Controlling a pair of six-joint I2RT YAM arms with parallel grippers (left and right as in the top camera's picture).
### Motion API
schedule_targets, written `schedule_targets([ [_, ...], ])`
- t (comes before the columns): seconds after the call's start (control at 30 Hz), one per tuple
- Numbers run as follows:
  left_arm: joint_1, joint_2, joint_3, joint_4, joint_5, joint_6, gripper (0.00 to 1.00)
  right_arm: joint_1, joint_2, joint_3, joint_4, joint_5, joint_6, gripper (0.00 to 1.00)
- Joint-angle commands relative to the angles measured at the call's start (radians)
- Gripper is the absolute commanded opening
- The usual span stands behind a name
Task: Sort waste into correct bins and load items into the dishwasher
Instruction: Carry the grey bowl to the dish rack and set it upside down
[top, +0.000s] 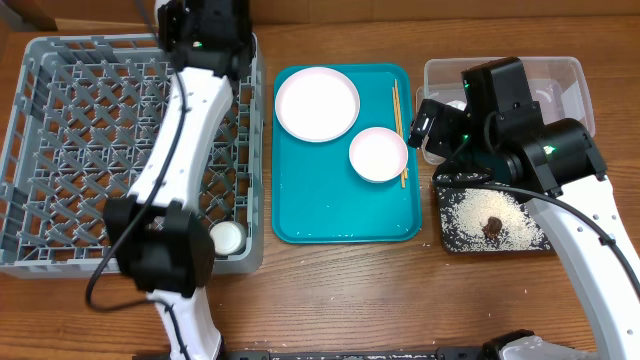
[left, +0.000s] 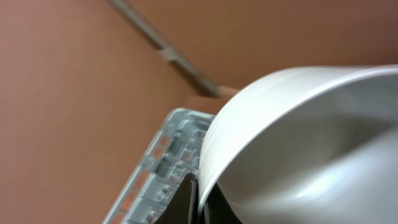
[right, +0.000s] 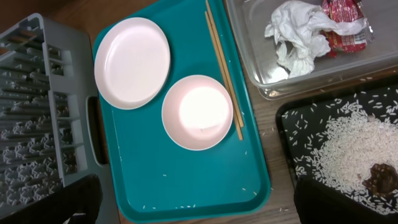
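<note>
While waste looks sorted (paper (right: 298, 34) + wrapper (right: 342, 25) in clear tub (right: 255, 46), rice (right: 348, 143) in black tray (right: 287, 124)), dishes only partly: cup (top: 227, 236) in rack (top: 70, 130), L fingers (left: 189, 202) pinching held bowl (left: 298, 143) by rim above rack. Plate (right: 132, 62), second bowl (right: 198, 112), chopsticks (right: 224, 74) to go, on teal tray (right: 186, 180). R fingers (right: 348, 202) spread, empty.

This is a robot test bench staged as a kitchen clean-up station. Two white-and-black robot arms (top: 185, 120) reach over a plain wooden desk (top: 340, 300). Beneath the left claw (left: 198, 202) stands a grey lattice dish rack (top: 60, 150). Just left of the right claw (top: 428, 130) lies a teal serving tray (right: 155, 174) carrying a plate (right: 132, 62), a bowl (right: 197, 112) and chopsticks (right: 224, 68). To that claw's right sit a clear tub (right: 249, 37) holding crumpled paper (right: 298, 34) and a red wrapper (right: 345, 22), and a black tray (right: 292, 124) scattered with rice (right: 348, 143).
</note>
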Motion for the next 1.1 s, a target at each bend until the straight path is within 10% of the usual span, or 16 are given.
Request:
schedule_targets([
  [0.0, -0.007, 0.104, -0.003, 0.064, -0.301, 0.008, 0.04, -0.003, -0.001, -0.005, 0.005, 0.013, -0.001, 1.0],
  [0.43, -0.004, 0.274, -0.003, 0.165, -0.487, -0.022, 0.04, -0.003, -0.001, -0.005, 0.005, 0.013, -0.001, 1.0],
  [1.07, 0.0, 0.295, -0.004, 0.17, -0.34, -0.138, 0.04, -0.003, -0.001, -0.005, 0.005, 0.013, -0.001, 1.0],
])
